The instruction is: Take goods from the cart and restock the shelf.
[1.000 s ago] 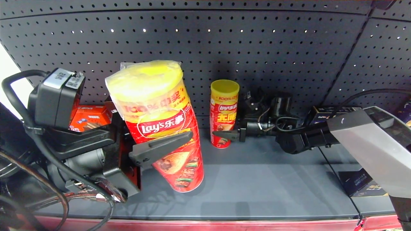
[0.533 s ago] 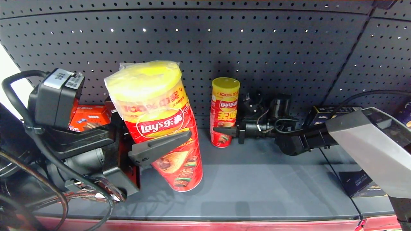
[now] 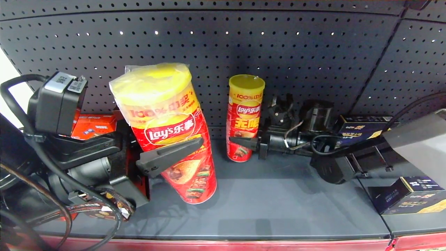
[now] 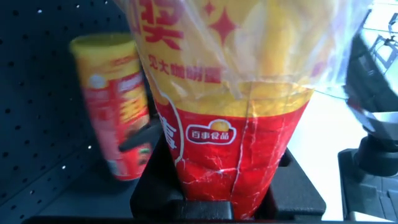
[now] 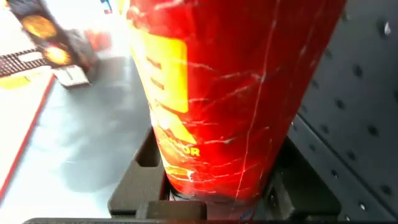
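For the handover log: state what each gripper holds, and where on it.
Left gripper: near chip can, gripped around mid-body. Right gripper: far chip can, gripped low, above its base.

Bare shelf (image 3: 278, 209) along front edge and centre, large can (image 3: 167, 115) blocking left, small can (image 3: 244, 115) at back, dark boxes (image 3: 407, 195) right.

My left pincer (image 4: 230, 186) and right pincer (image 5: 214, 186) are matt black plastic; near can (image 3: 167, 129) and far can (image 3: 244, 118) are glossy under crinkled clear film.
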Tool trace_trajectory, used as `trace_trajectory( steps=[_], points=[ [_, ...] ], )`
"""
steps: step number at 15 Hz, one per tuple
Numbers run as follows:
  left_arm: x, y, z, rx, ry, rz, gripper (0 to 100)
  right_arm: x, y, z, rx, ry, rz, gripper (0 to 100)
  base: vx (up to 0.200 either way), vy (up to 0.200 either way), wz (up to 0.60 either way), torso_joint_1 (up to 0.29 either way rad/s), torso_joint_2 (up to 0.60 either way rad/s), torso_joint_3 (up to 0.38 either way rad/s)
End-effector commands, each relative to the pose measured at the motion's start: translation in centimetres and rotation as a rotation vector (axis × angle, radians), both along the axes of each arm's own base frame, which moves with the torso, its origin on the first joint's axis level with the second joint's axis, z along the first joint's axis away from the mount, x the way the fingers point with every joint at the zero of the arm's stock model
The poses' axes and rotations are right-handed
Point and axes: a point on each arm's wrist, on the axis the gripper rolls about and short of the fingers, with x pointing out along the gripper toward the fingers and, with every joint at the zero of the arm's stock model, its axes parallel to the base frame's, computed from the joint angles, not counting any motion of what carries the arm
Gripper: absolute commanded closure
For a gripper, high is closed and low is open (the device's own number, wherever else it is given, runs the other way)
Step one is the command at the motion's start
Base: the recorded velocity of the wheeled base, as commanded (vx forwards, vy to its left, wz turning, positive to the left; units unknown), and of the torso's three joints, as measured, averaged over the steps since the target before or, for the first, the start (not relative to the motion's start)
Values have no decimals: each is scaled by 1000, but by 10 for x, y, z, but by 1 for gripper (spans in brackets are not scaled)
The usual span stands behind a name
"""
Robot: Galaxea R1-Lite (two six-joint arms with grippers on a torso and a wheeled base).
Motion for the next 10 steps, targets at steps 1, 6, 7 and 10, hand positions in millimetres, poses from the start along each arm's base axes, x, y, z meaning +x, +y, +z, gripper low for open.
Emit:
trace_trajectory(
  steps=[1,6,7,10],
  points=[
    [0,1,1,-2,-4,3,100,-52,-6,4,19,-26,29,100,0,0,0,0,0,0],
    [1,0,0,0,1,3,100,-103,-19,-20,-11,14,76,100,0,0,0,0,0,0],
    [1,0,0,0,1,3,100,-108,-22,-34,-19,24,76,100,0,0,0,0,0,0],
    [2,0,0,0,1,3,100,-108,-19,-50,-30,41,85,100,0,0,0,0,0,0]
  ],
)
